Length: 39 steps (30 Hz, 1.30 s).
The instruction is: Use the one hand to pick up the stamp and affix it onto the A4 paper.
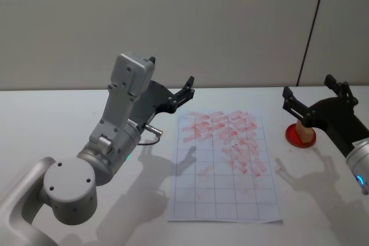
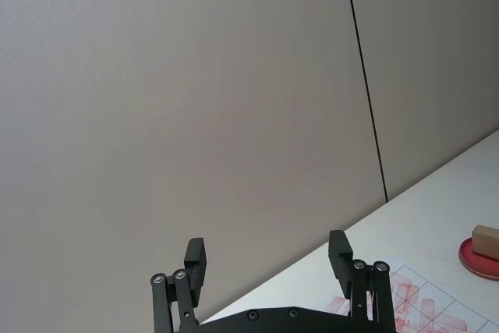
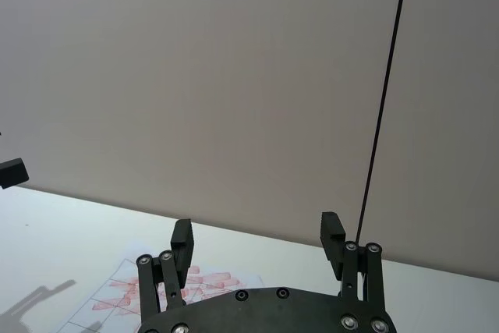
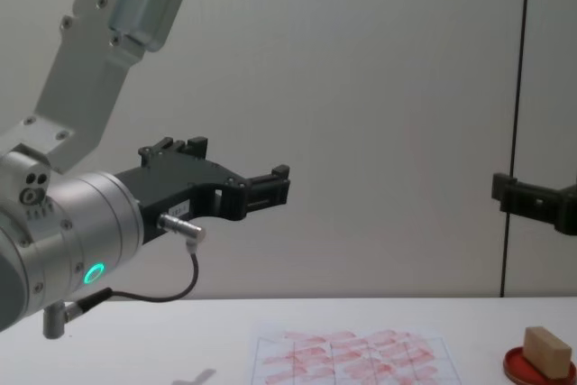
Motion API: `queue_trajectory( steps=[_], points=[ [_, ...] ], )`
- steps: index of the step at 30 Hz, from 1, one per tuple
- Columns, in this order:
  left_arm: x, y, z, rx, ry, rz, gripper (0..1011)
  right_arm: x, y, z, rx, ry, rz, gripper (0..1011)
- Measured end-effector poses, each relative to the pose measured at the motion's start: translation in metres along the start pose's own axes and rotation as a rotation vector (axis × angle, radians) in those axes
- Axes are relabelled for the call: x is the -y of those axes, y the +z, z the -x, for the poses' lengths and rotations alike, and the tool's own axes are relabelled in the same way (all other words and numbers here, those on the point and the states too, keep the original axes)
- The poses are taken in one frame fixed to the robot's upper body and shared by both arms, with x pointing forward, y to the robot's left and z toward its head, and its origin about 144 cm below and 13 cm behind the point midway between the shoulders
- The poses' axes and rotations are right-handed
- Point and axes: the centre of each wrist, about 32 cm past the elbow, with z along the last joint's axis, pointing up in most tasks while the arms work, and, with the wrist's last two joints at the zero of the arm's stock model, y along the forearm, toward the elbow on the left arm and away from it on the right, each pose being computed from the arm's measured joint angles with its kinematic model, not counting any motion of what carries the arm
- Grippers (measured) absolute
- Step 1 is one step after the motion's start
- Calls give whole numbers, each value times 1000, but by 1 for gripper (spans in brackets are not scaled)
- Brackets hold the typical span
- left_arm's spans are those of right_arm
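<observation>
At the far right of the table [image 1: 69, 113], the right gripper [image 1: 308, 88] hangs in the air with its jaws spread wide and nothing between them. Below it the stamp [image 1: 306, 133], a tan wooden block, sits untouched on the red dish [image 1: 292, 137]. The A4 paper [image 1: 225, 200] lies left of the dish and apart from it. Its far rows are crowded with red marks and its near rows are mostly blank. The left gripper [image 2: 267, 249], also wide open and empty, is parked raised by the paper's far left corner.

Likely risks:
- The block is small, so an off-centre descent could tip it or push it off the dish.
- A finger could catch the dish rim and drag the dish along.
- A shallow or skewed pinch may let the block twist, and the print would land crooked or faint.
- The sheet looks loose, so a sideways press could slide or wrinkle it.
- Pressing on the far rows would overprint old marks.
- A wide swing left could bring the right arm close to the parked left arm.

Hard to tell:
- The right gripper's body covers part of the stamp and dish in the head view.
- The stamp's inked face is down, so its ink state is unknown.
- The chest view cuts off the right gripper at the right edge and the dish at the bottom.
- The gripper's exact height over the block is hard to judge.
</observation>
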Motion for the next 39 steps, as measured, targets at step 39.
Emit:
queue_trajectory(
  steps=[39],
  points=[
    [0, 0, 0, 0, 0, 0, 1001, -26, -29, -7, 31, -116, 249, 1001]
  ],
)
